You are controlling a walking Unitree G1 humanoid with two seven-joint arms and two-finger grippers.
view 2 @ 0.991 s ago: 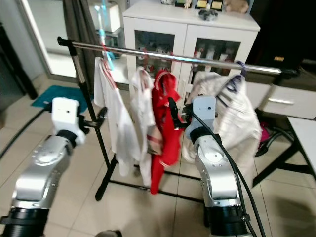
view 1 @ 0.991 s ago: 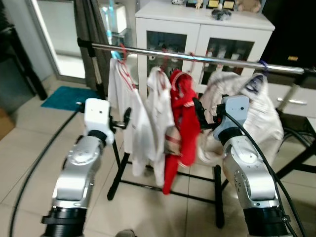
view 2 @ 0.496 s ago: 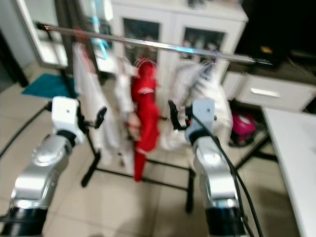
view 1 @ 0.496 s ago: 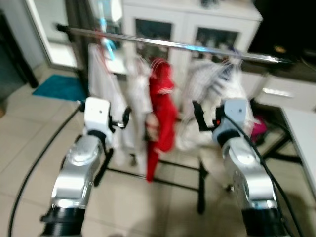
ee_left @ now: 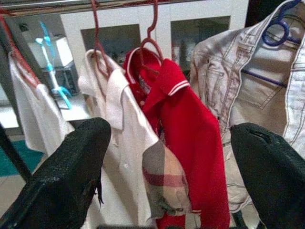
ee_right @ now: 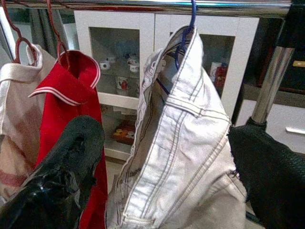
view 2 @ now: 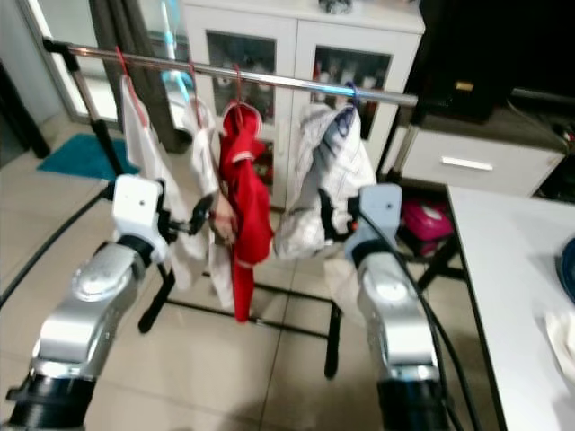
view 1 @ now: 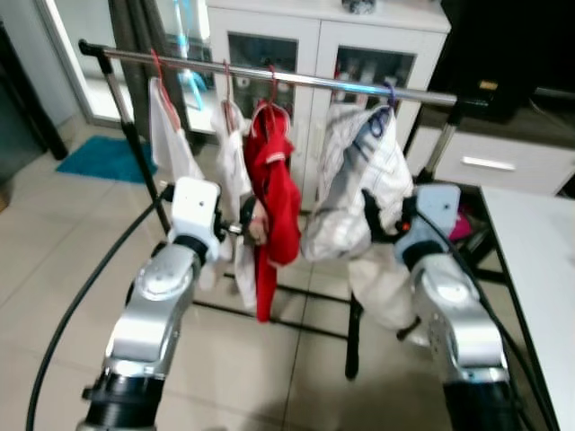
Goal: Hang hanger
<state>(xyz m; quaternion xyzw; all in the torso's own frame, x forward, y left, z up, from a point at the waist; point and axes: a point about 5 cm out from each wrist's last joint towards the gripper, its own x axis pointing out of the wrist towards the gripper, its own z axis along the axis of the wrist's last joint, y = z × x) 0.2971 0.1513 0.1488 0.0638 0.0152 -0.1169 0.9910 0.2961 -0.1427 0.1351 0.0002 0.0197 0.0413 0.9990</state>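
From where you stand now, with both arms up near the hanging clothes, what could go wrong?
The right gripper sits open against the pale denim jacket, so pulling back could snag the cloth and drag its blue hanger along the rail. The left gripper, jaws open, is close to the red shirt and could knock it. The table crowds the right arm.

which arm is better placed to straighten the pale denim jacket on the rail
Right, probably. The right gripper is open with the pale denim jacket on its blue hanger straight between its fingers, while the left gripper faces the red shirt.
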